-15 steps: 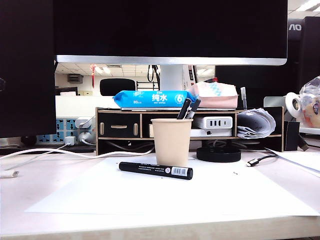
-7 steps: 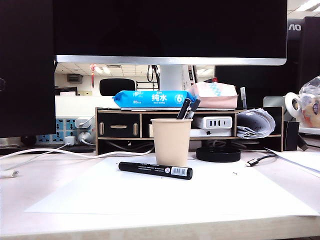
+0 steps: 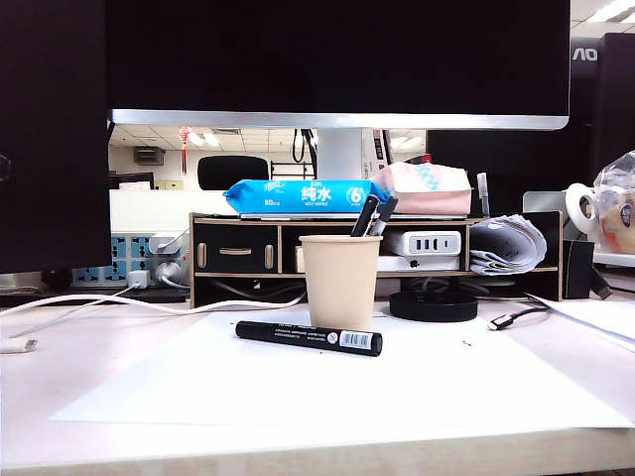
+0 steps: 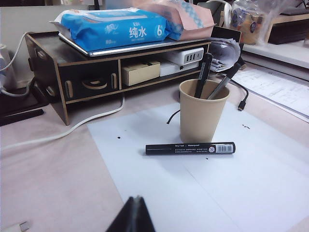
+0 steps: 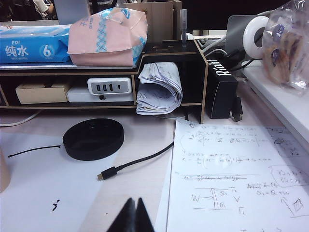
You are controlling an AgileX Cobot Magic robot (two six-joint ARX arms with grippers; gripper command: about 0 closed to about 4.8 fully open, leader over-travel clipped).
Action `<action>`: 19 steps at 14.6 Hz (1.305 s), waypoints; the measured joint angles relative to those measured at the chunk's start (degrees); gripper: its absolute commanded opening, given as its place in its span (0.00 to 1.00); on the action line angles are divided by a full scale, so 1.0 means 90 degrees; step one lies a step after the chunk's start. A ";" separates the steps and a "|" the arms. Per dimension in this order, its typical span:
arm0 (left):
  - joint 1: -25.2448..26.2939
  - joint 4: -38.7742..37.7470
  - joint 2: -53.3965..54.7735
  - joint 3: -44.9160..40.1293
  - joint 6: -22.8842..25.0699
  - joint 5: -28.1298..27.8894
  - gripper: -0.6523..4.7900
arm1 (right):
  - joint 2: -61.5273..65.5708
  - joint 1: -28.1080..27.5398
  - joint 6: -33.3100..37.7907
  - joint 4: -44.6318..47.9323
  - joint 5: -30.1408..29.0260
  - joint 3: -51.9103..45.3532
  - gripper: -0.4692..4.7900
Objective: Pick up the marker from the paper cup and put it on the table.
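The marker [image 3: 309, 338] lies flat on the white paper sheet [image 3: 417, 392] on the table [image 3: 89, 362], a little below the middle of the exterior view, just in front of the paper cup [image 3: 340, 281] and clear of it. It is slim and all black, with a white barcode sticker near its right end and a line of fine white print along the barrel. The plain tan cup stands upright behind it with two other black markers [image 3: 373, 214] leaning out over its rolled rim. In the left wrist view the left gripper [image 4: 133, 218] shows at the bottom edge, its dark tips pressed together, well short of the marker [image 4: 190, 148]. The right gripper [image 5: 133, 217] is likewise closed and empty, above bare table.
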 measured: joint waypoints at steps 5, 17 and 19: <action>0.1214 0.0000 0.0000 0.0000 0.0002 0.0015 0.11 | 0.0000 0.0000 0.0000 0.0000 0.0000 0.0000 0.08; 0.3198 0.0000 0.0000 0.0000 0.0024 -0.0029 0.11 | 0.0000 0.0000 0.0000 0.0000 0.0000 0.0000 0.08; 0.3198 0.0000 0.0000 0.0000 0.0041 -0.0029 0.11 | 0.0000 0.0000 0.0002 0.0000 0.0000 0.0000 0.08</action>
